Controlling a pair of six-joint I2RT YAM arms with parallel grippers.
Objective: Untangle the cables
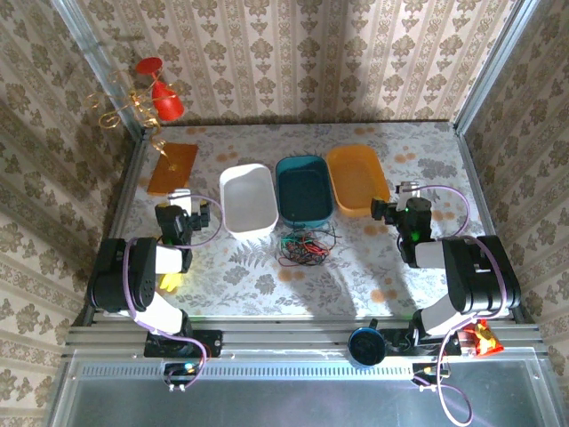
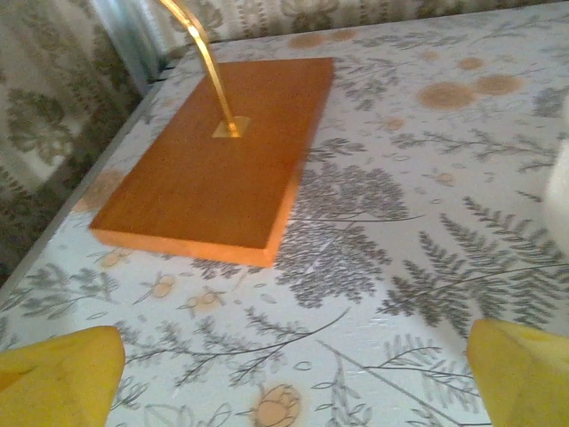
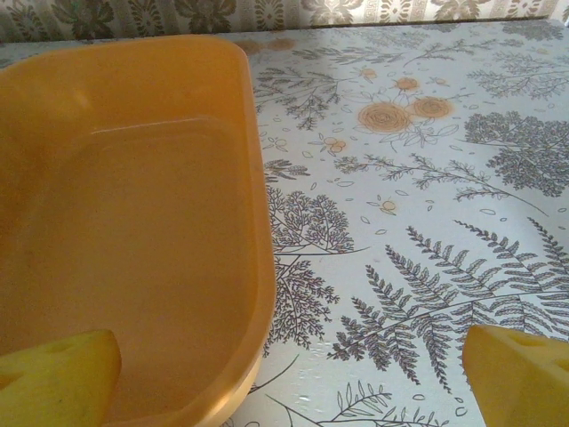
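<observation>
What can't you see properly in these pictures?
Top view: the cables are too small to count the wires or find any knot.
Left wrist view: the gold rod on the wooden board is cut off by the top edge.
Right wrist view: the orange tray runs off the left edge.
Top view: the dark round thing on the near rail is too small to name.

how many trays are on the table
3, in a row across the table: the white tray on the left, the teal tray in the middle, the orange tray on the right. The cables lie just in front of the teal one.
</observation>
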